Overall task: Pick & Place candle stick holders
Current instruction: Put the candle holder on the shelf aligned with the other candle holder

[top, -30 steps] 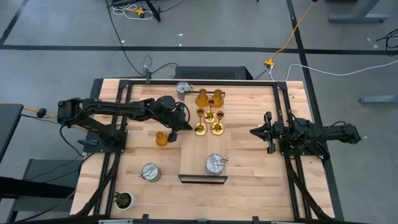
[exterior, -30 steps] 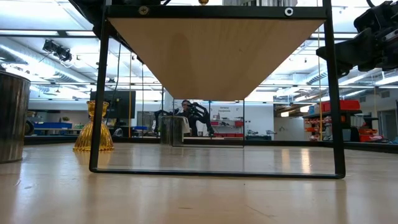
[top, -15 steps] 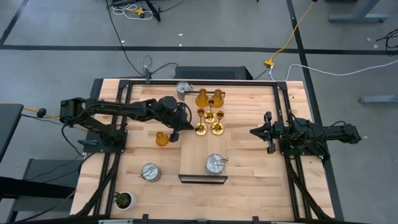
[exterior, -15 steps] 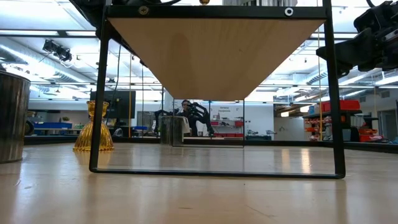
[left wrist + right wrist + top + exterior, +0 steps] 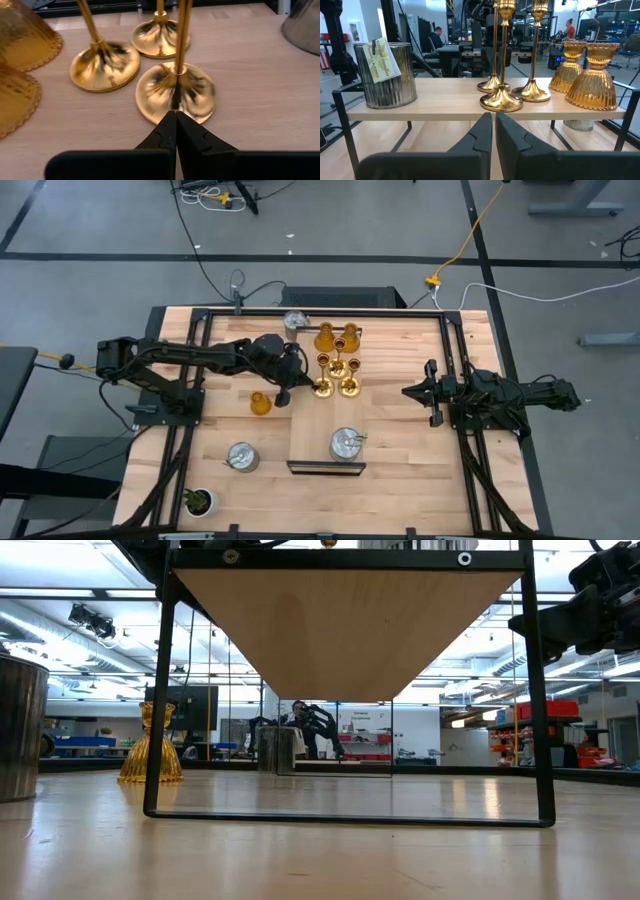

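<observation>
Three gold thin-stemmed holders [image 5: 336, 381] stand on their round bases on a raised wooden shelf [image 5: 310, 435], with two amber bell-shaped holders [image 5: 336, 337] behind them. A third amber holder [image 5: 260, 403] stands on the table left of the shelf. One silver holder [image 5: 345, 444] is on the shelf, one [image 5: 241, 457] on the table, and one [image 5: 295, 321] at the far edge. My left gripper [image 5: 298, 386] is shut, slanting down, just left of the nearest gold holder [image 5: 176, 95]. My right gripper [image 5: 408, 392] is shut and empty at the right. My left gripper's shut fingertips [image 5: 176, 116] come slanting down from the table's left and stand at the rim of the nearest gold holder's round base [image 5: 159, 113]. I cannot tell whether they touch it. The holder stands upright on the shelf.
The shelf's black frame legs [image 5: 155, 690] stand on the table. A tiny green potted plant [image 5: 198, 501] sits at the near left corner. Black rails [image 5: 455, 350] run along the table's sides. Bare wood lies between the shelf and my right arm.
My left gripper has crept a little toward the table's right, closer to the nearest gold holder's base, staying shut. The holders have stayed where they were.
</observation>
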`<state>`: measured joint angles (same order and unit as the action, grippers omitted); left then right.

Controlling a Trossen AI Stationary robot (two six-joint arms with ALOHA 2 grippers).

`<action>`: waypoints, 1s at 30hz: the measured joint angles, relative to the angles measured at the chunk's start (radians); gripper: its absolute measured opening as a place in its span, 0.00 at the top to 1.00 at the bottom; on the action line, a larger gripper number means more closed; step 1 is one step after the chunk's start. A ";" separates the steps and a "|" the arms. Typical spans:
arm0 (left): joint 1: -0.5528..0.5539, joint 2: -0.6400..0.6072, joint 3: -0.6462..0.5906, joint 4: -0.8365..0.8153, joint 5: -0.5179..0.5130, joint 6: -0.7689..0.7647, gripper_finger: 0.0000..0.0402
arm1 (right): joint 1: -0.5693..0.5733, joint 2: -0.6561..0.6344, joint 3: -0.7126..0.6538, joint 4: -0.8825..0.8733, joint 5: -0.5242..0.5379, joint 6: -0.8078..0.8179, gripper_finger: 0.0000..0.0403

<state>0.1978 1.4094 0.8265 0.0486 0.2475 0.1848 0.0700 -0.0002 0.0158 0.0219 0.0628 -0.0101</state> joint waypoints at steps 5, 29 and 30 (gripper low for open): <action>0.000 0.000 0.000 -0.002 -0.011 -0.012 0.97 | 0.000 0.000 0.000 0.000 0.000 0.000 0.93; 0.000 0.000 0.000 0.002 -0.056 -0.022 0.98 | 0.000 0.000 0.000 0.000 0.000 0.000 0.93; 0.000 0.000 0.000 0.005 -0.056 -0.024 0.99 | 0.000 0.000 0.000 0.000 0.000 0.000 0.93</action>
<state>0.1982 1.4094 0.8265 0.0535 0.1913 0.1610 0.0700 -0.0002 0.0158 0.0219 0.0629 -0.0098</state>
